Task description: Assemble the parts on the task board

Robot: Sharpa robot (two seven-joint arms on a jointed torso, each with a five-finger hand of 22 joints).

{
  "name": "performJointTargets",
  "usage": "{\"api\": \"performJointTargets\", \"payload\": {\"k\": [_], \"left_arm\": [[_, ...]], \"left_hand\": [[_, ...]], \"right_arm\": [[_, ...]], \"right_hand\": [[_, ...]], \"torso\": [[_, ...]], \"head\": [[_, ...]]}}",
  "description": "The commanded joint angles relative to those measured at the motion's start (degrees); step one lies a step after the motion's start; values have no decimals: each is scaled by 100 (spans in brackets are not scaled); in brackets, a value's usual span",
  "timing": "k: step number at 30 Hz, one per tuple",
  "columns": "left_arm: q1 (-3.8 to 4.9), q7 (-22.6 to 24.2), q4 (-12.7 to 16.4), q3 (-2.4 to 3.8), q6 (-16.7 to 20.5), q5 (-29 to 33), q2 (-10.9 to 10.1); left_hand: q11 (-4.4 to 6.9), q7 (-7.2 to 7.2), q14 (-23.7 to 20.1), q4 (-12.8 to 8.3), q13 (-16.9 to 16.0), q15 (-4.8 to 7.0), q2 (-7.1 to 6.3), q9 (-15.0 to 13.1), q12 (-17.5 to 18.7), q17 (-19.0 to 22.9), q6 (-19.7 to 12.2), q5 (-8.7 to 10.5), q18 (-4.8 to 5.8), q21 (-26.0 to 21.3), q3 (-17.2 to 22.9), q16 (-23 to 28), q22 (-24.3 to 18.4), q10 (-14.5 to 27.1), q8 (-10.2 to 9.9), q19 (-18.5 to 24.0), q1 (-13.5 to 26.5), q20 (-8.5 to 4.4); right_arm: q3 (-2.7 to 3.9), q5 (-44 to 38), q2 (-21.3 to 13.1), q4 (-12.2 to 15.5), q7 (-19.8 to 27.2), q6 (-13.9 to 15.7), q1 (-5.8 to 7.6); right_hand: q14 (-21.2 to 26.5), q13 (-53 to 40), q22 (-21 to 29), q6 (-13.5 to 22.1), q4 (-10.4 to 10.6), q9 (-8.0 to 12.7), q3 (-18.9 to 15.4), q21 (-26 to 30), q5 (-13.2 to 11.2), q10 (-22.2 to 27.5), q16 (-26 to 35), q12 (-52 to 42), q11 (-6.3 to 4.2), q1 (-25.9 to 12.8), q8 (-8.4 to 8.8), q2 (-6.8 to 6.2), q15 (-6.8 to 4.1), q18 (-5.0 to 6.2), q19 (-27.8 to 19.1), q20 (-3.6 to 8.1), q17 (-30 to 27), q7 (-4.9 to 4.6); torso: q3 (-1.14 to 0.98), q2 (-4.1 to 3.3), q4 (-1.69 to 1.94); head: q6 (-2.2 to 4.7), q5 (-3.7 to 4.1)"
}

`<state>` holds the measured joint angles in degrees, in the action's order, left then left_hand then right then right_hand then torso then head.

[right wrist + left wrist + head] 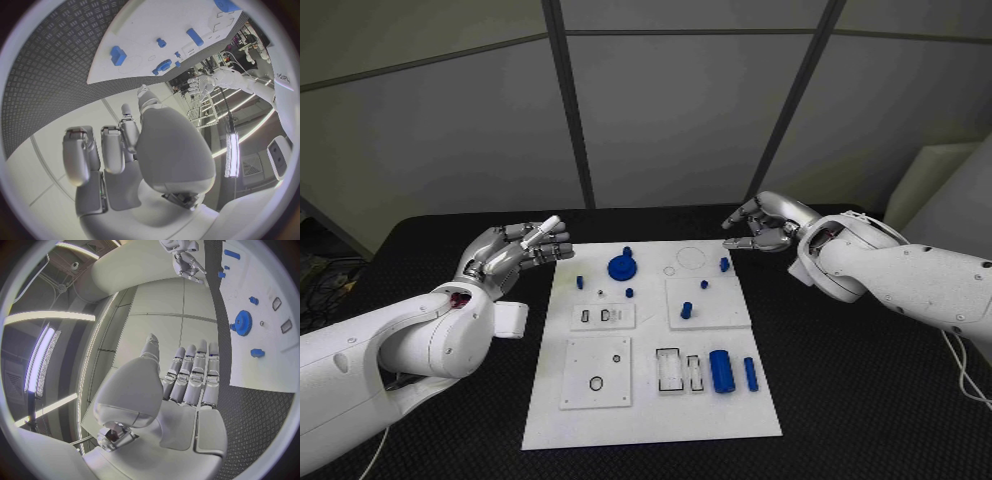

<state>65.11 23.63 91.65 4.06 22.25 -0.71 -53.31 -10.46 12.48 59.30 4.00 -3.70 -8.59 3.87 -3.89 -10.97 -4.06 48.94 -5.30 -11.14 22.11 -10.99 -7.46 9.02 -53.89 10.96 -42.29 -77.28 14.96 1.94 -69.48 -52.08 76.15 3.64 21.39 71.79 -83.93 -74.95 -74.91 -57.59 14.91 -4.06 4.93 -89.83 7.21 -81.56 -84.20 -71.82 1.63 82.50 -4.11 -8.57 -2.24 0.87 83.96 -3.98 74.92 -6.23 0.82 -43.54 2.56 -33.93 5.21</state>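
**Both hands empty at the board's far end, nothing picked yet**

I have the left hand (516, 250) hovering off the far left corner of the white board (646, 420), fingers straight and apart, holding nothing. The right hand (764, 225) hangs off the far right corner, fingers loosely curled and apart, also empty as far as I can see. The board sits in the middle of the black surface (877, 400).

On the board, the blue gear (623, 266) stands near the far edge, with small blue pegs (705, 285) scattered around it. The large blue cylinder (721, 371) and the slim blue rod (751, 374) lie toward the near right, just beside two rectangular slots (672, 369).

I judge the step in hand to be choosing and reaching for a first part. To do it well, I would bring the right hand down over one of the pegs near it, keep the fingers wide until they straddle the part, and avoid brushing its neighbours.

I cannot tell which pegs are seated in holes and which are loose. The right hand's fingertips are partly hidden behind its own knuckles in the head view.
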Motion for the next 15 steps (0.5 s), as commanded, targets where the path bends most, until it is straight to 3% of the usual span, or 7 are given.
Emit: {"api": "performJointTargets", "payload": {"k": [1, 6, 11, 15], "left_arm": [[6, 50, -46, 4, -78, -32, 22], [3, 62, -98, 4, -83, -32, 50], [1, 50, -124, 4, -80, -32, 77], [0, 38, -122, 4, -72, -32, 82]], "left_hand": [[-9, 69, 36, -35, -4, 4, 64, -6, 15, -6, 24, -23, 62, 40, -13, 32, 7, -42, -18, -35, 8, 1], [-8, 67, 38, -33, -4, 4, 68, -7, 17, -6, 27, -14, 62, 42, -20, 36, 7, -46, -19, -37, 17, -1], [-8, 66, 39, -32, -4, 4, 71, -7, 18, -5, 28, -6, 63, 44, -24, 39, 7, -48, -19, -39, 24, -1], [-8, 66, 39, -32, -4, 4, 71, -7, 18, -5, 28, -6, 63, 44, -24, 39, 7, -48, -19, -39, 24, -1]], "right_arm": [[-1, 505, -35, -72, 307, -95, -34], [-1, 583, 23, -269, 310, -232, -119], [-2, 601, 125, -428, 294, -297, -220], [-3, 533, 194, -523, 216, -403, -261]], "right_hand": [[-379, -61, -1509, 36, -38, 10, 1, -17, 40, -6, -28, -4, 4, 78, 40, -8, -21, -87, 604, -2, 521, -28], [-380, -56, -1509, 42, -41, 11, 1, -17, 42, -4, -28, 2, 5, 89, 42, -7, -19, -87, 604, -2, 523, -30], [-379, -50, -1509, 72, -69, 18, 14, -17, 47, -1, -26, 12, 10, 153, 49, 6, -16, -87, 604, -5, 521, -37], [-371, -17, -1509, 93, -147, 19, 25, -17, 46, 20, -7, 59, 13, 274, 48, -10, -13, -87, 604, -8, 495, -41]], "torso": [[-7, -1, -13], [11, -1, -8], [25, -1, 14], [23, -5, 31]], "head": [[-11, 13], [-53, -49], [-80, -35], [-86, -4]]}}
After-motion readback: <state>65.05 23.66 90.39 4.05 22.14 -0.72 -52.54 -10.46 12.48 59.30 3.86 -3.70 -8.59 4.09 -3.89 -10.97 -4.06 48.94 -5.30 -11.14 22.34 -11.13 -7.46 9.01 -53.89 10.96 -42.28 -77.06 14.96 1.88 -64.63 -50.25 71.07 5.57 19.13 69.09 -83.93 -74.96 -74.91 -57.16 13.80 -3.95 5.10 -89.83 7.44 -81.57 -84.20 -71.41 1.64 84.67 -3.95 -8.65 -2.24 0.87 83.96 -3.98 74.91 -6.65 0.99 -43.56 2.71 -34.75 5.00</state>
